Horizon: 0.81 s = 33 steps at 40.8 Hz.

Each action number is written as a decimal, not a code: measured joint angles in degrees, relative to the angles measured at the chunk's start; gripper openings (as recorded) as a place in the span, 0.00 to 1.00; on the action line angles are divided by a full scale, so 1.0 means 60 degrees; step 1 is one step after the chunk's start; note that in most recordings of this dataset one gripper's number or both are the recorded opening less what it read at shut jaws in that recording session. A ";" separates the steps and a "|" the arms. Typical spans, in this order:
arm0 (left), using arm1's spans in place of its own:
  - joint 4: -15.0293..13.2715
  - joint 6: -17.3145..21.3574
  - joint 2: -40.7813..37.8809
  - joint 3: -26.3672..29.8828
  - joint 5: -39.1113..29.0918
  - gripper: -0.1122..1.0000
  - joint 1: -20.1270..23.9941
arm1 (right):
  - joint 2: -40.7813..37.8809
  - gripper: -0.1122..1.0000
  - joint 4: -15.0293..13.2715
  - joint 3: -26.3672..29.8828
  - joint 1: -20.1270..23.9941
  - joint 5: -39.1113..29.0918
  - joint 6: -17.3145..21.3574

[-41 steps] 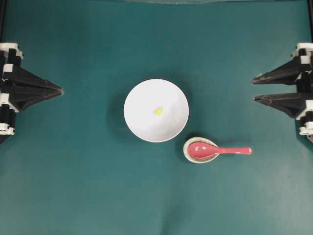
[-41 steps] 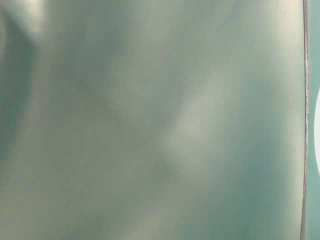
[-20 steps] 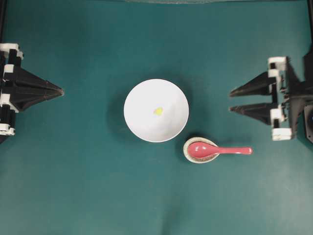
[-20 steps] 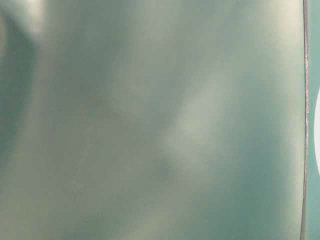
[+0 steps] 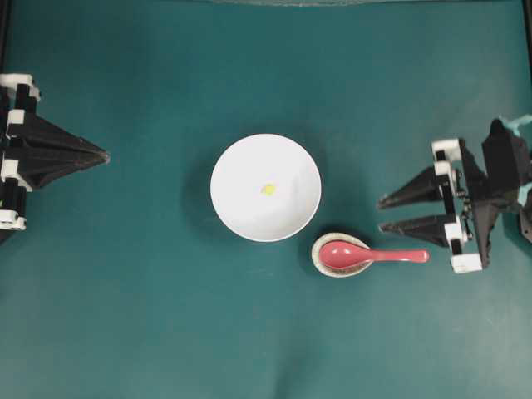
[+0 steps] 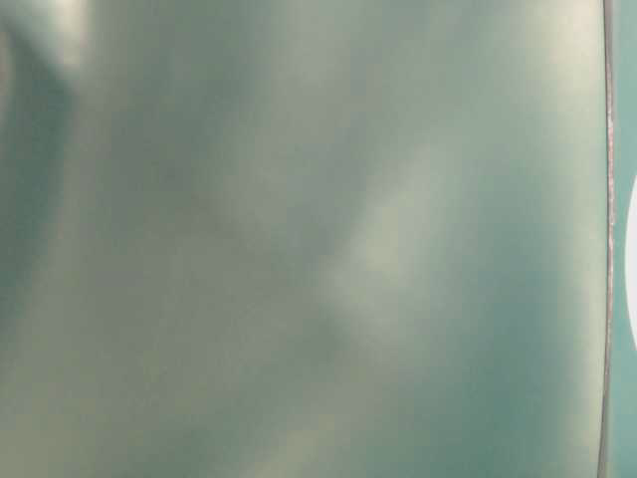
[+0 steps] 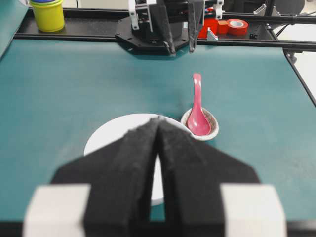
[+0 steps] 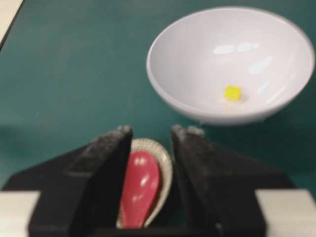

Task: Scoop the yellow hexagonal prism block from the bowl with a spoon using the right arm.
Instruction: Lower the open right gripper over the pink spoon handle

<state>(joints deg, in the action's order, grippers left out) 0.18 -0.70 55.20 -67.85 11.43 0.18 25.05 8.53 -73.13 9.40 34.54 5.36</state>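
Note:
The white bowl [image 5: 265, 188] sits mid-table with the tiny yellow hexagonal prism block [image 5: 268, 189] lying inside it, also plain in the right wrist view [image 8: 232, 92]. Right of the bowl's near side, the pink-red spoon [image 5: 370, 255] rests with its scoop in a speckled spoon rest [image 5: 341, 254], handle pointing right. My right gripper [image 5: 381, 214] hovers open well above the table, behind the spoon's handle, holding nothing. In its wrist view the scoop [image 8: 140, 187] shows between the spread fingers. My left gripper [image 5: 105, 155] is shut and empty at the far left.
The teal table mat [image 5: 166, 316] spreads round the bowl. The left wrist view shows a yellow cup [image 7: 47, 14] and red tape rolls [image 7: 237, 25] behind the far rail. The table-level view is a blur, with a white bowl edge [image 6: 631, 279] at its right border.
My right arm has swung in from the right edge towards the spoon's handle, coming leftwards and nearer. Its jaws stay spread. The left arm, bowl, block and spoon have not moved.

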 measured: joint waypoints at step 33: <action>0.0000 -0.0015 -0.0029 0.0000 -0.0073 0.09 0.0000 | -0.3486 0.47 0.3398 -0.0513 0.2739 0.3237 0.0015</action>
<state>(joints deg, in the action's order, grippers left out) 0.18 -0.79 55.02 -67.85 10.99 0.18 4.13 28.92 -76.20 25.84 53.96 5.45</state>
